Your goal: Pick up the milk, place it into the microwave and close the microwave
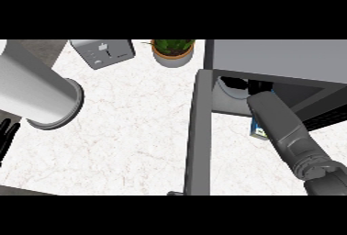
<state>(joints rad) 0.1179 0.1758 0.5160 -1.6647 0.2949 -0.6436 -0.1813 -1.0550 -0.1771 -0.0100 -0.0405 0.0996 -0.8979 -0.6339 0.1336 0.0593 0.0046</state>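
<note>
Head view, single moment, looking steeply down.

Item 1: right robot hand [254, 86]. Reaches into the microwave [271, 57] cavity at the end of the right forearm [288, 133]; only a dark shape shows past the cavity's lip. Whether its fingers are spread or curled cannot be told.

Item 2: milk [258, 131]. A small blue and white carton edge shows just beside and under the right forearm, behind the robot hand, at the cavity's threshold. Whether it stands on the microwave floor or is carried cannot be told; most of it is hidden by the arm.

Item 3: microwave door [198, 133]. Swung fully open, standing edge-on to the left of the right robot hand, running back toward the robot.

Item 4: left robot hand [7, 133]. At the far left edge, well apart from the right robot hand, fingers straight, holding nothing, resting.

Item 5: large grey cylinder [34, 87], toaster [103, 53] and potted plant [173, 50], all on the white surface [136, 137], left of the open door and away from the working hand.

Progress, as judged: the milk is picked up and at or just inside the microwave. Left to do: settle it, withdraw the arm, close the door.

Room: the cavity opening is narrow round the forearm; the door edge lies close on the arm's left. The door's swing looks free of obstacles once the arm is out.
</note>
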